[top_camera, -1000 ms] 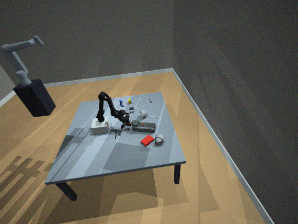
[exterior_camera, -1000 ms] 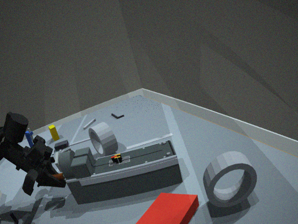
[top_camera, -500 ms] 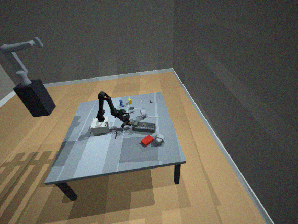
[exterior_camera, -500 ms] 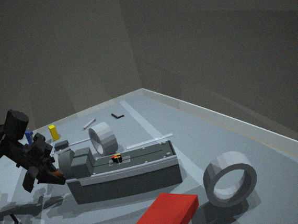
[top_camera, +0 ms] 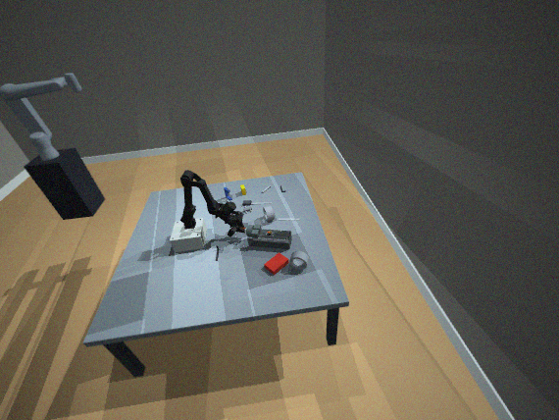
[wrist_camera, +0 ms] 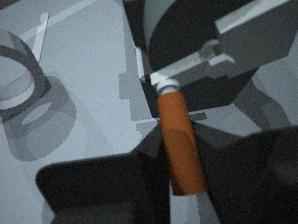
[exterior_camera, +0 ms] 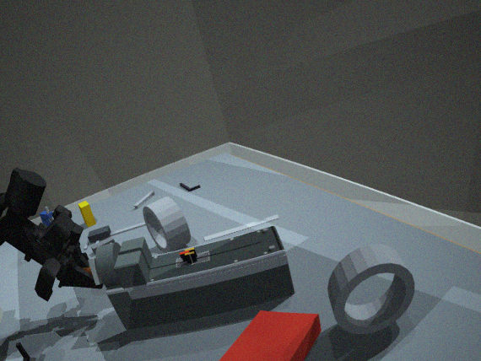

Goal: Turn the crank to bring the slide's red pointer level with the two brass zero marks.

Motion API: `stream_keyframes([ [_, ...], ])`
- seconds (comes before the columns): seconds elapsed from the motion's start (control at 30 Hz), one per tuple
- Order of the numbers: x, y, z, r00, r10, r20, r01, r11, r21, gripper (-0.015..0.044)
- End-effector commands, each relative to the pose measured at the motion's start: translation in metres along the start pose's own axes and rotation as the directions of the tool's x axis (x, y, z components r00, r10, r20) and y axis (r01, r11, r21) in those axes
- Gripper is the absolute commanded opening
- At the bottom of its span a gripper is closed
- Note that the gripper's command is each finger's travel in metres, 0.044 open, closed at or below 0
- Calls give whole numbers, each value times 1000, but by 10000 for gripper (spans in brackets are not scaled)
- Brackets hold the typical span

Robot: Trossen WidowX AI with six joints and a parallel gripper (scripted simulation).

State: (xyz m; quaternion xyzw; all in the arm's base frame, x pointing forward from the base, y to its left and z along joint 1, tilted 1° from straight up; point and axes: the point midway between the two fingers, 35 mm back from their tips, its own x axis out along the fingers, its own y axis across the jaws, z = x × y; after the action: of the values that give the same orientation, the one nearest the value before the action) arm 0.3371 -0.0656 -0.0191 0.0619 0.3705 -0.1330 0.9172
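The grey machine point(top_camera: 269, 241) point(exterior_camera: 211, 287) lies along the table, its crank end toward the arm. In the wrist view, the crank arm point(wrist_camera: 186, 68) slants from the hub down left to the orange handle point(wrist_camera: 181, 145). My gripper point(wrist_camera: 172, 126) point(exterior_camera: 88, 273) point(top_camera: 243, 229) is shut on the handle, one black finger on each side. On the machine's top, a small black slide point(exterior_camera: 188, 256) carries a red pointer point(exterior_camera: 184, 253), with yellow brass-coloured marking beside it. The two zero marks cannot be told apart, nor whether the pointer is level with them.
A red block point(top_camera: 277, 263) point(exterior_camera: 274, 337) and a grey ring point(top_camera: 298, 262) point(exterior_camera: 371, 288) lie at the machine's near side. Another grey ring point(top_camera: 268, 214) point(exterior_camera: 166, 223) stands behind it. A yellow block point(top_camera: 243, 189) point(exterior_camera: 87, 213), a blue object point(top_camera: 228, 193) and thin rods lie farther back.
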Motion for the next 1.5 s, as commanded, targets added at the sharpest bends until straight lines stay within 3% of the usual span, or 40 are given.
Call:
stream_keyframes([
  [0.0,-6,4,6,1000,6,7,-6,1000,-1,0],
  [1.47,-31,-25,31,1000,4,8,-4,1000,-3,0],
])
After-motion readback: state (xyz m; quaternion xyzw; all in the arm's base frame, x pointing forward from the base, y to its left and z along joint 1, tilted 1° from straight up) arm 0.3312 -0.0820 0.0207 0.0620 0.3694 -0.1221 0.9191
